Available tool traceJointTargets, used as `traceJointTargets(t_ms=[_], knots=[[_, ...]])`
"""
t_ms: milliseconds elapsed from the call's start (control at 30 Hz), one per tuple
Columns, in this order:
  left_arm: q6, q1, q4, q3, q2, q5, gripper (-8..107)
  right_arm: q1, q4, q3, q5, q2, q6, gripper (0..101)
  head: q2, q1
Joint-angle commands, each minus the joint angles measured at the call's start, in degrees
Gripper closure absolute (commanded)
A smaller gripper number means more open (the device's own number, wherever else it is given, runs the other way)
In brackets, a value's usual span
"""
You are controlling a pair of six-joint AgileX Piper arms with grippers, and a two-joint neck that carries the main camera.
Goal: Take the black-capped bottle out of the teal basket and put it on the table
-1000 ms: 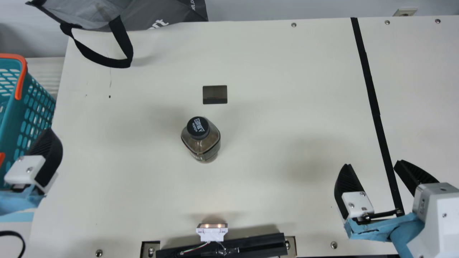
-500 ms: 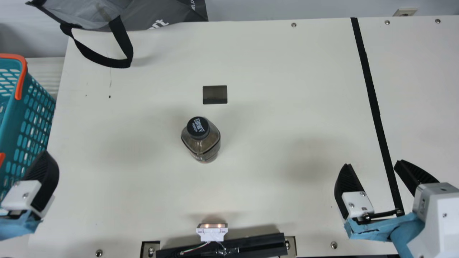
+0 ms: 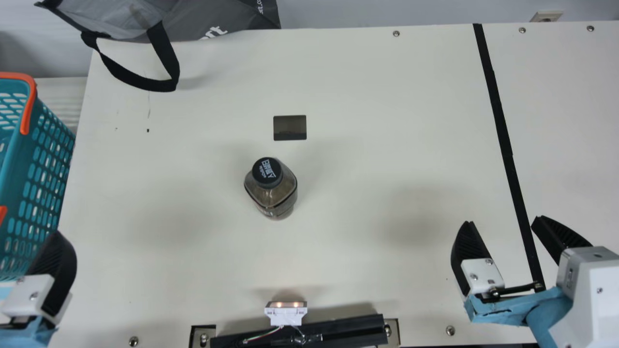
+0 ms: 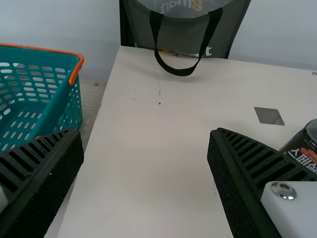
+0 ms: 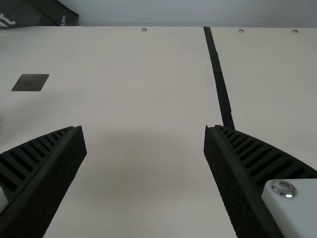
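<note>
At four o'clock in the main view, the right gripper [image 3: 503, 220] has curved, ribbed black fingers [image 3: 470, 246], a white mount [image 3: 483, 274] with silver screws [image 3: 474, 277], pale-blue covering [image 3: 546, 307] and a boxy white housing [image 3: 592, 299]. At eight o'clock, the left gripper [image 3: 60, 266] wears the same black, white and blue. Both wrist views show grainy black pads [image 5: 235, 188].

One black-capped bottle [image 3: 271, 193] mid-table, one teal basket [image 3: 19, 164] at left, one grey bag [image 3: 208, 21] far left, one dark rectangle [image 3: 290, 127], one black strip [image 3: 500, 125] at right, three far-edge screws [image 3: 522, 30], one left gripper [image 3: 63, 266], one right gripper [image 3: 503, 220]
</note>
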Motion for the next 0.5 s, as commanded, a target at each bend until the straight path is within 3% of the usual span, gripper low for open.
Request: traceJointTargets(t_ms=[0, 333, 467], knots=[[2.09, 1.9, -1.74, 0.09, -1.0, 1.26, -8, 0.0, 0.0, 0.0, 0.0, 0.0, 0.0, 10, 0.47, -0.21], [9.05, 8.98, -7.97, -0.61, -4.33, 5.66, -8, 0.0, 0.0, 0.0, 0.0, 0.0, 0.0, 10, 0.47, -0.21], [9.05, 9.0, -7.97, -0.57, -4.3, 5.62, -8, 0.0, 0.0, 0.0, 0.0, 0.0, 0.0, 10, 0.47, -0.21]])
